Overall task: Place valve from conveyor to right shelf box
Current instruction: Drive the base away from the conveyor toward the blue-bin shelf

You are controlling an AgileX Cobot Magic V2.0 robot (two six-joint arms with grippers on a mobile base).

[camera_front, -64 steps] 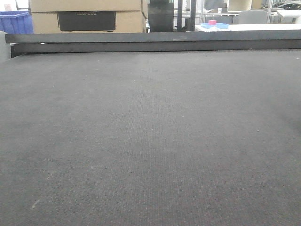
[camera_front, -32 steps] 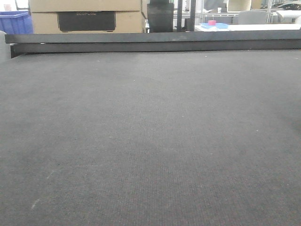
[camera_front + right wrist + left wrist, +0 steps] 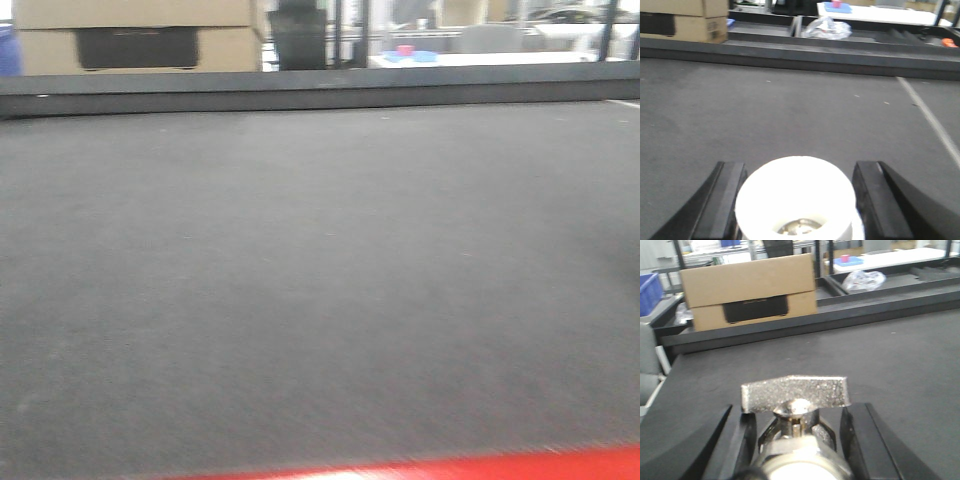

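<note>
Left hand (image 3: 799, 407) around shiny metal valve (image 3: 797, 435), glittery flat handle (image 3: 794, 392)

Grey woven conveyor (image 3: 320, 280), silver valve (image 3: 795, 394)

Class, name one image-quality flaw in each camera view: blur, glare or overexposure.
Front-facing view: the dark grey woven conveyor belt is smeared by motion blur; left wrist view: the silver metal valve between the jaws is out of focus, with glare; right wrist view: the white round container is overexposed.
</note>
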